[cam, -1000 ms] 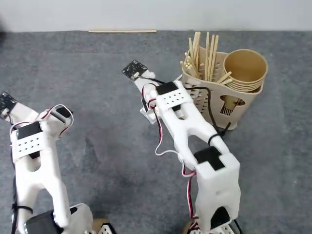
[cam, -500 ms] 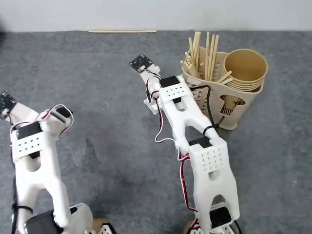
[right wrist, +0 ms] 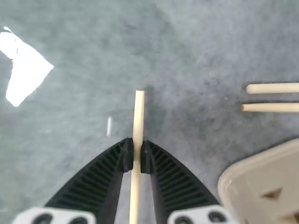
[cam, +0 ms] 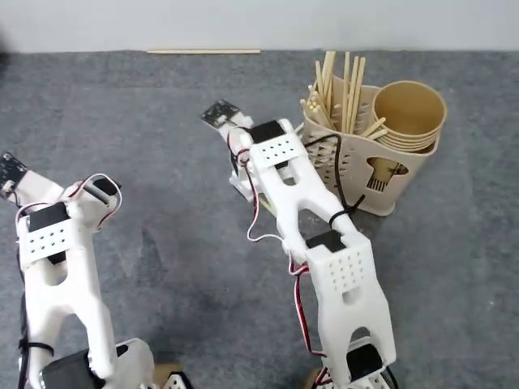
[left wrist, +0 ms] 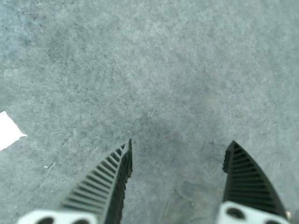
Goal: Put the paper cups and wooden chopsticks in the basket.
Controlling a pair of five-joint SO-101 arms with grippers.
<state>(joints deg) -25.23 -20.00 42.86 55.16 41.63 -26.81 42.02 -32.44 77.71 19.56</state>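
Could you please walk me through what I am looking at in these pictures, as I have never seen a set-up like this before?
Gladly. These are two small white robot arms, the left arm and the right arm, side by side on a grey table. The high view looks down on both from a fixed camera. Each other picture comes from a camera on one arm's wrist, looking along its black two-fingered end effector. The left end effector is open over bare table and holds nothing. The right end effector is shut on a wooden chopstick. Beside the right arm stands a beige basket, holding a stack of paper cups and a bundle of chopsticks. One more stick lies at the table's far edge.
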